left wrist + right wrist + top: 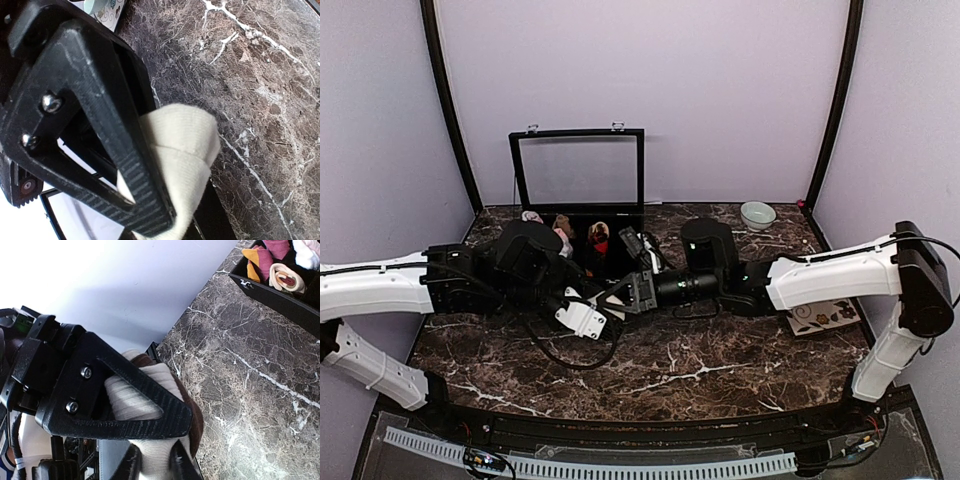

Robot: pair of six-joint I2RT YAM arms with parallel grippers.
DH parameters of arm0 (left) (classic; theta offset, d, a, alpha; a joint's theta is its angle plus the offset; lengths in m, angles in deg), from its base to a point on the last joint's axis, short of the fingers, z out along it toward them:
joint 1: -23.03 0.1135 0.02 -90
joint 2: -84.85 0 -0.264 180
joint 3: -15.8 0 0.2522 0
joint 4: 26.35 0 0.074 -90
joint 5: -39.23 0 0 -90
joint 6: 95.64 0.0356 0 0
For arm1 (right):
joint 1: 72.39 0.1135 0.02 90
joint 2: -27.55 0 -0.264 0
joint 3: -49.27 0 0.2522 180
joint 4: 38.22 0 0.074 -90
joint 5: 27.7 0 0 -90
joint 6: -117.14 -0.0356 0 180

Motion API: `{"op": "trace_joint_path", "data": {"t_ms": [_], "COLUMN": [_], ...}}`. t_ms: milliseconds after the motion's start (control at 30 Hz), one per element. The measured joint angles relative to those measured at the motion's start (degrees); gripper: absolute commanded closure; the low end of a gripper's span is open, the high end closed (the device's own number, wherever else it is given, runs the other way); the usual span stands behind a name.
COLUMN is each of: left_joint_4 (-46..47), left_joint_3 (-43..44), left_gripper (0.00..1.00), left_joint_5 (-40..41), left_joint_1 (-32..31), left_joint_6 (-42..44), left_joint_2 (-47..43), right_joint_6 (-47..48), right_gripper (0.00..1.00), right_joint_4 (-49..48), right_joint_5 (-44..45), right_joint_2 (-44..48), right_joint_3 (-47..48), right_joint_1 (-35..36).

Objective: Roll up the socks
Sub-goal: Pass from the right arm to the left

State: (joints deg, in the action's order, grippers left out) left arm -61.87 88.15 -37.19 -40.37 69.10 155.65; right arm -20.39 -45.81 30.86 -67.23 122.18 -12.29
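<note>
The cream sock with a brown end [145,400] is rolled into a bundle and held above the marble table between my two grippers. My right gripper [172,429] is opening around the bundle, with the brown part [196,420] bulging beside its finger. My left gripper [172,207] is shut on a folded cream part of the same sock [185,145]. In the top view the left gripper [598,306] and the right gripper [626,294] meet tip to tip at the table's middle. The black argyle socks are out of view.
A black box [620,262] with an upright windowed lid [578,170] stands at the back. It holds rolled sock bundles [598,238], also seen in the right wrist view [274,262]. A small bowl [757,214] sits at the back right, a patterned card [825,317] at the right.
</note>
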Motion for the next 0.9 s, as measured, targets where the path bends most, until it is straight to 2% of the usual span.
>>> {"op": "trace_joint_path", "data": {"t_ms": [167, 233, 267, 300, 333, 367, 433, 533, 767, 833, 900], "left_joint_4": [-7.54, -11.39, -15.08, -15.5, -17.66, -20.81, -25.57, -30.6, -35.43, -35.41, -35.36], "left_joint_3": [6.84, 11.82, 17.0, 17.97, 20.46, 23.65, 29.83, 34.18, 37.68, 39.63, 40.19], "left_gripper": [1.0, 1.0, 1.0, 1.0, 1.0, 1.0, 1.0, 1.0, 1.0, 0.98, 0.89], "left_joint_5": [-2.97, -6.73, -11.69, -12.55, -15.87, -20.0, -29.49, -41.16, -57.27, -61.35, -65.2], "left_joint_1": [0.37, 1.29, 2.21, 3.17, 4.52, 6.23, 10.43, 15.32, 16.74, 17.53, 19.34], "left_joint_6": [-6.54, -11.41, -16.35, -17.33, -20.06, -22.82, -28.5, -35.3, -45.59, -47.67, -49.4], "left_joint_2": [2.29, 3.85, 5.44, 5.73, 6.64, 8.02, 11.54, 15.93, 17.9, 17.88, 17.88], "right_joint_6": [2.82, 5.64, 7.52, 9.7, 11.34, 13.25, 17.16, 22.34, 28.2, 28.92, 28.72], "right_gripper": [0.65, 0.6, 0.56, 0.44, 0.07, 0.02, 0.01, 0.01, 0.01, 0.01, 0.01], "right_joint_4": [2.75, 5.27, 6.49, 7.87, 8.81, 9.84, 12.11, 13.9, 16.79, 13.35, 3.3], "right_joint_5": [2.32, 4.42, 5.79, 7.19, 8.66, 10.38, 13.25, 16.57, 26.12, 26.93, 26.56], "right_joint_2": [3.04, 6.14, 7.98, 9.79, 11.3, 12.87, 15.45, 17.99, 20.41, 21.55, 24.74], "right_joint_3": [0.13, 0.33, 0.57, 0.96, 1.25, 1.51, 2.19, 2.8, 4.28, 2.25, -4.98], "right_joint_1": [0.28, 0.44, 0.55, 0.68, 0.72, 0.72, 0.72, 0.74, 0.74, 0.7, 0.72]}}
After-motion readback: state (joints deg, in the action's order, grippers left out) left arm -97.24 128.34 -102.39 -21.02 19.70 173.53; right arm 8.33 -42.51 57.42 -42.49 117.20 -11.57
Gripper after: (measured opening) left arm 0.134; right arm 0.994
